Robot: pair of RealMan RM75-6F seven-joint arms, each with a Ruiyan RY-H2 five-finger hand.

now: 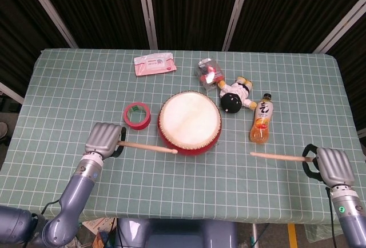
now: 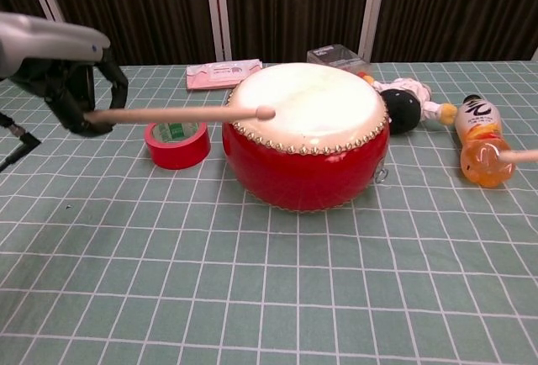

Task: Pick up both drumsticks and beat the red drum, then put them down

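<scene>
The red drum (image 1: 189, 122) sits in the middle of the desk (image 1: 68, 88). The left hand (image 1: 104, 139) has its fingers wrapped around a stick (image 1: 147, 147), and the stick tip points at the drum's near left side. The right hand (image 1: 331, 166) is far to the drum's right, fingers tight on the other stick (image 1: 280, 156). Both sticks are flat and well above the table, away from the drum top, so I think they are about to be laid down.

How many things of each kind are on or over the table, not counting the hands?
Drumsticks: 2
Drum: 1
Tape roll: 1
Bottle: 1
Doll: 1
Wipes pack: 1
Clear box: 1
Total: 8
</scene>
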